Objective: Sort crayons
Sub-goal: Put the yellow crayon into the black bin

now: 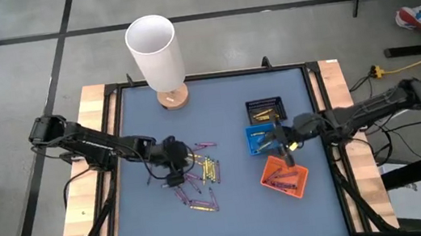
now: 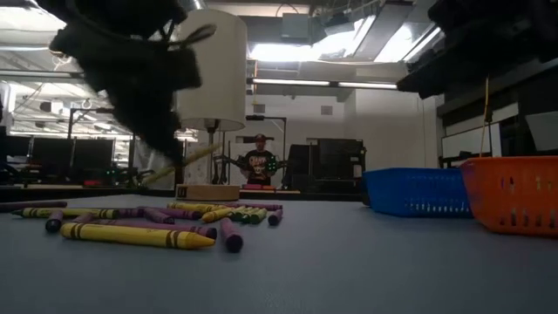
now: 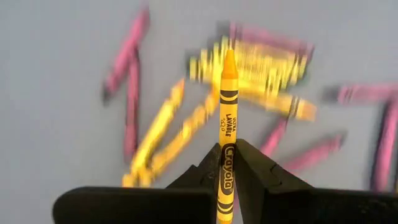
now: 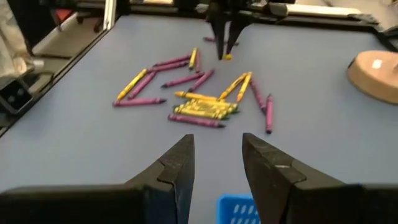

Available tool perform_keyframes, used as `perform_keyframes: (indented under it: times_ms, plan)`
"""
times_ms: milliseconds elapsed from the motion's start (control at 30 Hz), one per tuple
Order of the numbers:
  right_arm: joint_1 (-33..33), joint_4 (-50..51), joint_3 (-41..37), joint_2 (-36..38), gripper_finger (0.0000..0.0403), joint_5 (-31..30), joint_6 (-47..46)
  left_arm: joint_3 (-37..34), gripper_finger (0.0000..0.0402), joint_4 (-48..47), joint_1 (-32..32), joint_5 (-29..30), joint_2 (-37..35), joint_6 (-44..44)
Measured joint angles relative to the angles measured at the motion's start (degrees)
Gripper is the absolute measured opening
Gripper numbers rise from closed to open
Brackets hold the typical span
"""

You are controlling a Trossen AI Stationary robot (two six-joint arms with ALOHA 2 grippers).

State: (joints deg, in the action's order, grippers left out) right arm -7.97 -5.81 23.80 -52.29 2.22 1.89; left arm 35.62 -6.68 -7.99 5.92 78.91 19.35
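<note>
Beyond the table we see a workshop with shelves and a person [image 2: 259, 164] standing far back. We look down on a grey-blue table [image 1: 231, 213] framed in black, with a tall white lamp [image 1: 154, 50] on a wooden base at its far edge. Beside the right pincer [image 1: 287, 146] sit three small trays: a black one [image 1: 266, 110] beyond it, a blue one [image 1: 260, 137] just next to it, an orange one [image 1: 285, 177] on its near side. That pincer hovers with its fingers spread, empty. The left pincer [image 3: 228, 163] is clenched on one yellow crayon [image 3: 227, 118], lifted above the table. Below and around it lie the scattered crayons [image 1: 200, 180], yellow and purple, loose on the table.
</note>
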Motion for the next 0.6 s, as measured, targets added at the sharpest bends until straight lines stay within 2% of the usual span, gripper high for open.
perform_keyframes:
  times_ms: [333, 467, 600]
  plan:
    - [5.5, -1.9, 0.0, 0.0, 0.0133, 2.6, 2.9, 0.0, 0.0020, 26.4, 0.9, 16.7, -0.1, -9.3]
    - [6.9, -1.8, 0.0, 0.0, 0.0133, 4.1, 3.0, 0.0, 0.0020, 37.1, 3.1, 17.9, 2.1, -9.9]
    - [6.9, -2.1, 0.0, 0.0, 0.0133, 5.6, 2.9, 0.0, 0.0020, 49.2, 5.3, 17.5, 7.9, -10.0]
